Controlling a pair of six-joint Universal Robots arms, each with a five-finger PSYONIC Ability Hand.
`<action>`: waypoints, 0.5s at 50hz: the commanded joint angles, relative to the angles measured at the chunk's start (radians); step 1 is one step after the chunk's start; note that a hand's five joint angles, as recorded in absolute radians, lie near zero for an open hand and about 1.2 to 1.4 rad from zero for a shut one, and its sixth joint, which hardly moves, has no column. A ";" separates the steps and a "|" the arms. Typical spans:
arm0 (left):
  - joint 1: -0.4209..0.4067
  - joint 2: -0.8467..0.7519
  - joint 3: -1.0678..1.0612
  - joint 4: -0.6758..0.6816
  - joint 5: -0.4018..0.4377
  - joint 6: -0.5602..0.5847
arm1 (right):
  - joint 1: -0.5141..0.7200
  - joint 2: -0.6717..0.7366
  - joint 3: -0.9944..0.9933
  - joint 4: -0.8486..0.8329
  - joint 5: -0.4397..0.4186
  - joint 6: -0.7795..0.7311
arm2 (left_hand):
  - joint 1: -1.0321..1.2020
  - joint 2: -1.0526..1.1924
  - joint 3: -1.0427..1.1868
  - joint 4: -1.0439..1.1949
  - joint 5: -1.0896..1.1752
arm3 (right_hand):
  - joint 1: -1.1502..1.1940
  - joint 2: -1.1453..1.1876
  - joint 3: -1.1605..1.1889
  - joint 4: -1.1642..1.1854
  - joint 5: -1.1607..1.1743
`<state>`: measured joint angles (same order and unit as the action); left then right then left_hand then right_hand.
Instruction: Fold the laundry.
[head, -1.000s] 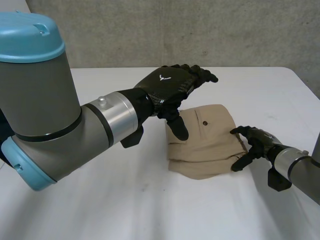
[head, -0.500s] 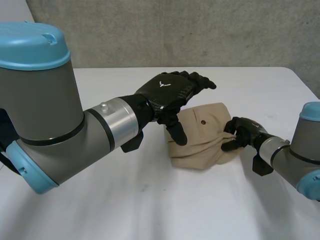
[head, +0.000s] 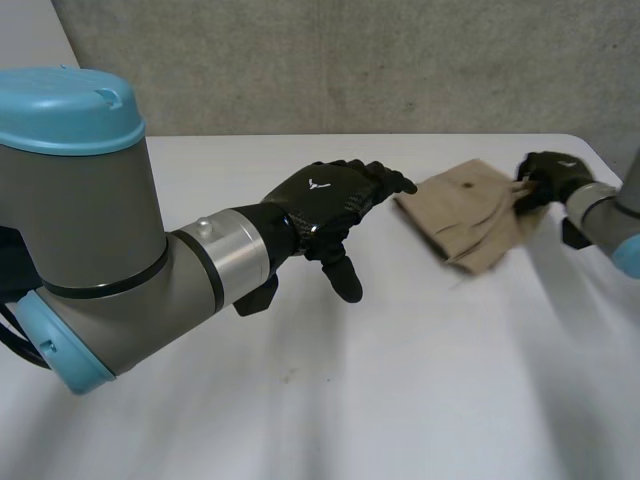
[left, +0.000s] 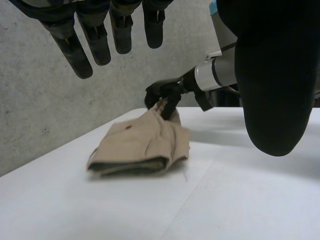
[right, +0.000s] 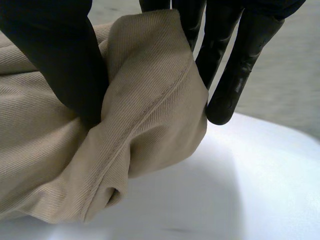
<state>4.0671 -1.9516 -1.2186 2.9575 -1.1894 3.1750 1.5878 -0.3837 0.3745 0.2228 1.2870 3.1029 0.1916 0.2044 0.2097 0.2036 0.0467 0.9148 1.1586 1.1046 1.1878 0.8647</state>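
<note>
1. Matt woven cloth with fine diagonal twill ribs and a raised stitched seam, on the tan garment (right: 150, 100).
2. Small, dark, hard-looking button (head: 467, 184) on that cloth.
3. Black shell with a carbon-like weave pattern and faint gloss, on the back of the left hand (head: 330, 195).
4. Smooth black finish with a dull sheen, on the right hand (right: 240, 55).
5. Matt grey casing on the left arm (head: 90, 250); brushed bare metal on the wrist band (head: 235, 255); smooth, softly glossy light-blue plastic on the cap (head: 65, 110).
6. Smooth white satin surface on the counter (head: 400, 380).
7. Rough, mottled grey concrete look on the wall (head: 350, 60).
</note>
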 joint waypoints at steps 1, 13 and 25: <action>0.003 -0.001 -0.002 0.000 -0.002 -0.001 | -0.121 0.157 -0.281 0.038 0.032 -0.050 | -0.007 -0.020 -0.026 -0.019 -0.037 | 0.481 0.238 0.292 0.209 0.357; 0.001 -0.001 -0.009 0.000 -0.002 -0.001 | -0.278 0.192 -0.284 -0.023 -0.012 -0.178 | -0.007 -0.020 -0.025 -0.019 -0.037 | 0.481 0.238 0.292 0.209 0.357; -0.001 -0.003 -0.006 0.000 -0.004 -0.001 | -0.322 0.221 -0.284 -0.031 -0.071 -0.233 | -0.005 -0.017 -0.023 -0.016 -0.034 | 0.481 0.238 0.292 0.209 0.357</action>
<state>4.0672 -1.9538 -1.2272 2.9575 -1.1933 3.1738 1.2719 -0.1736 0.0892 0.1900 1.2501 2.8833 0.1916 0.2043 0.2097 0.2036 0.0467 0.9148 1.1744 1.1224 1.1891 0.8873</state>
